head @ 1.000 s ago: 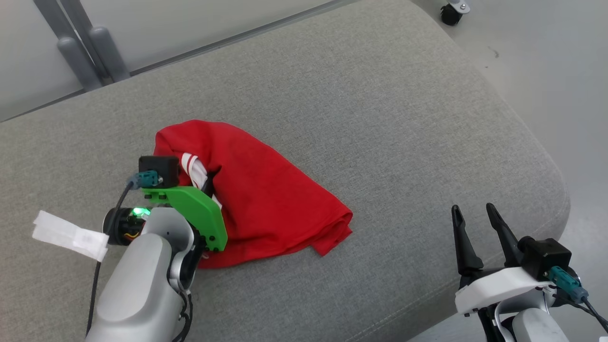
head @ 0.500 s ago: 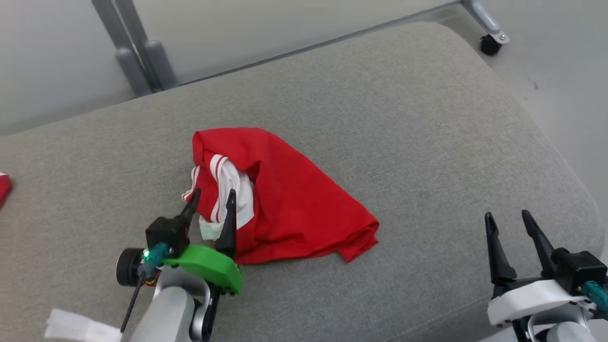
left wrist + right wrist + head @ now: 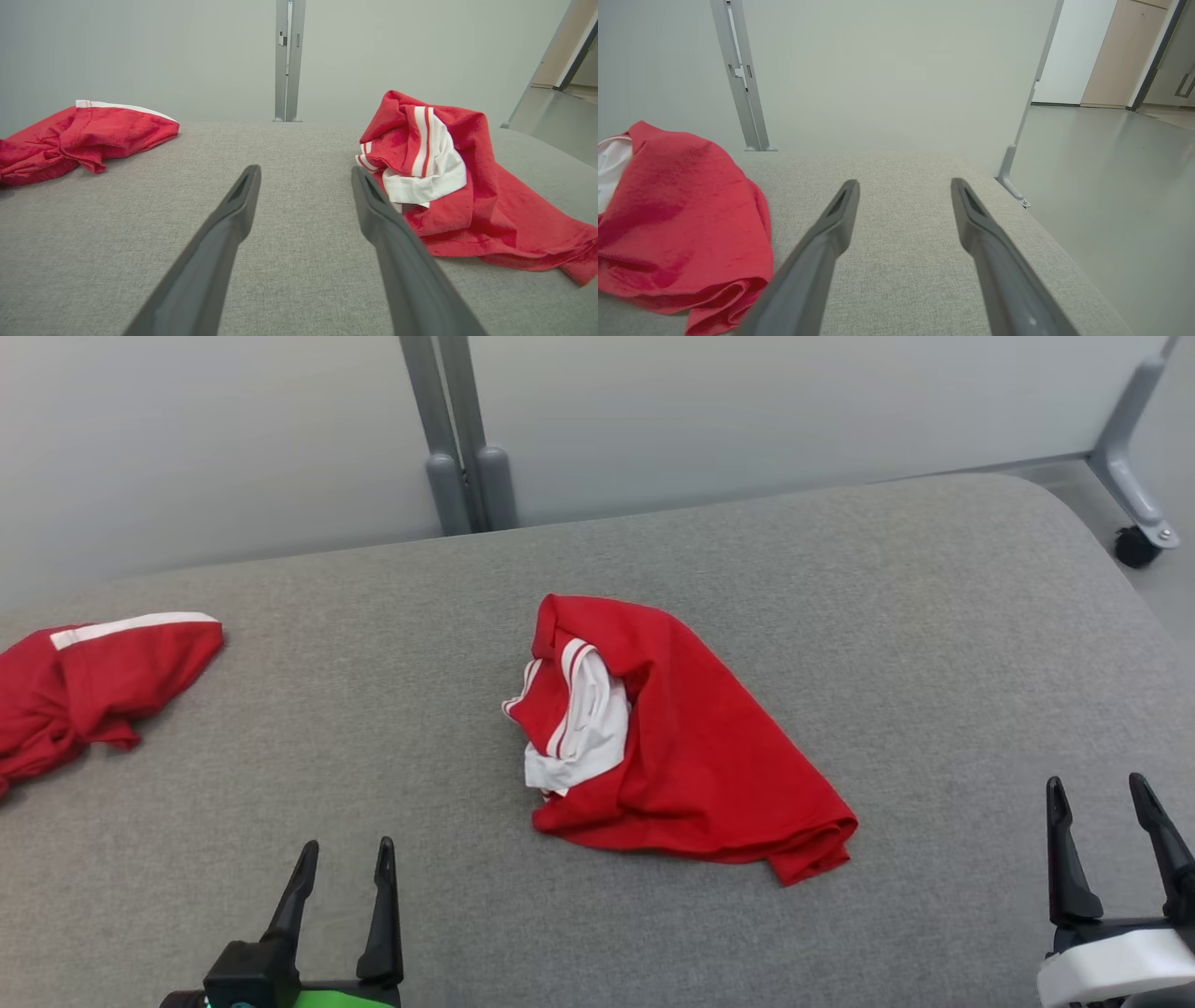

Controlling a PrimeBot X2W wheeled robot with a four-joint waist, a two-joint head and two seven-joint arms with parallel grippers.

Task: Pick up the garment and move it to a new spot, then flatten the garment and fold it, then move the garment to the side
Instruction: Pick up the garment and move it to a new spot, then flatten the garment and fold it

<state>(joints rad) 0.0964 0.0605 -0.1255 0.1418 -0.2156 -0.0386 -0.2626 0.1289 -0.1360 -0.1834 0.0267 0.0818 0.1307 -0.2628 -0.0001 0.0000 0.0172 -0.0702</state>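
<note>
a second ago our left gripper [image 3: 346, 847] was closed at the near left edge of the garment [image 3: 691, 765]. half a second ago its fingers had parted beside the white trim [image 3: 583, 728]. now it has drawn back toward us and stands well apart from the cloth, fingers spread wide with nothing between them. the left wrist view agrees: bare cushion [image 3: 887, 579] between the two fingers, the garment off to their right. our right gripper [image 3: 1096, 782] is as it was, wide open and empty, near the cushion's right end and clear of the garment.

our head has also turned, so the whole picture has slid; we don't read that as the garment moving. the turn brings in a second garment [image 3: 93, 681], red with a white band, at the cushion's far left, and the grey posts [image 3: 457, 457] behind.

the garment lies in a loose heap at about the middle of the cushion, its red body bunched toward the right and the trim showing on its left side.

we judge the move to a new spot done: the cloth is let go and resting. flattening comes next, and nothing is spread yet. it will likely want both grippers on separate edges, and the heap hides where those edges run.
</note>
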